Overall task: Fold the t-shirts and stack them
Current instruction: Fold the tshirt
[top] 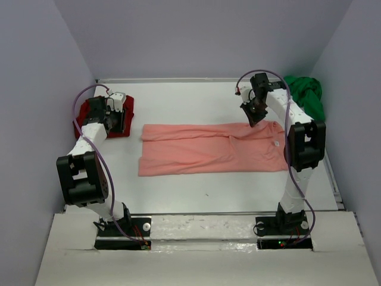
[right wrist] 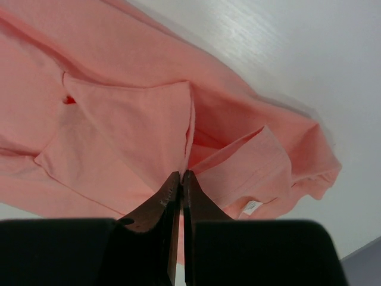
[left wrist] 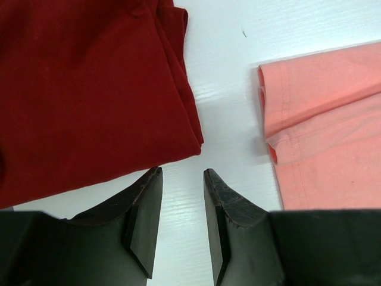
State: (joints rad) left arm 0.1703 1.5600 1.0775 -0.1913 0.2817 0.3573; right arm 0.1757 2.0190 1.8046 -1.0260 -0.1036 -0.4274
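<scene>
One salmon-pink cloth t-shirt (top: 208,149) lies across the white counter (top: 196,193), long axis left to right, its right end pinched in the right pincer (right wrist: 181,179) (jaws together on a fold), while the left pincer (left wrist: 182,179), apart and empty, hovers near its left hem.

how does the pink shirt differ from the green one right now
The pink shirt lies spread long and flat mid-table; the green shirt sits bunched in a heap at the far right corner. The pink shirt looks partly folded, the green shirt not at all. The right tool is shut on the pink shirt; no tool touches the green shirt. Both are soft cloth on the table.
</scene>
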